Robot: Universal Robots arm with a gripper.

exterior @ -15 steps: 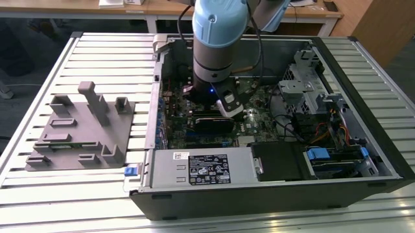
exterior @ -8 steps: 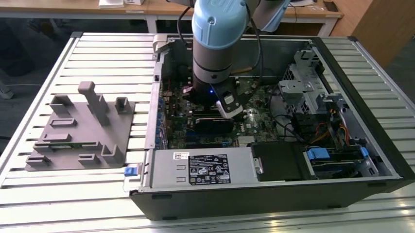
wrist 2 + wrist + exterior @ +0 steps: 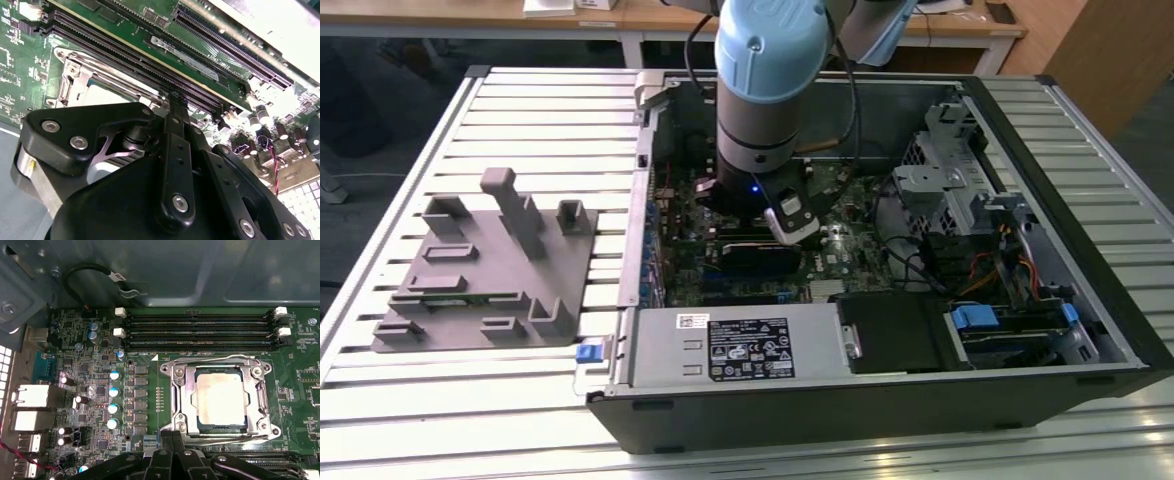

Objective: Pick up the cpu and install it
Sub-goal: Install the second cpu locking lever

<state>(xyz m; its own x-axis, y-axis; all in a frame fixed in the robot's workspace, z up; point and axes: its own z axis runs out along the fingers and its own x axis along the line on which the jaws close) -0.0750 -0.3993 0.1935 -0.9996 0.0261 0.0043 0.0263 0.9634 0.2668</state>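
The cpu (image 3: 220,399) has a pale silvery top and lies flat inside the motherboard socket (image 3: 182,390), with the metal frame around it. In the second wrist view a pale strip of the cpu (image 3: 107,93) shows just beyond the black gripper body. My gripper (image 3: 172,439) hovers beside the socket's edge, a little off the chip, with its fingertips (image 3: 166,440) pressed together and nothing between them. In the exterior view the gripper (image 3: 790,228) hangs low inside the open computer case (image 3: 881,400), over the motherboard.
Long black memory slots (image 3: 200,332) run alongside the socket, with capacitors (image 3: 114,392) and rear ports (image 3: 35,395) beyond. A grey plastic fixture (image 3: 480,270) stands on the slatted table at the exterior view's left. Drive bays and cables (image 3: 987,260) crowd the case's other side.
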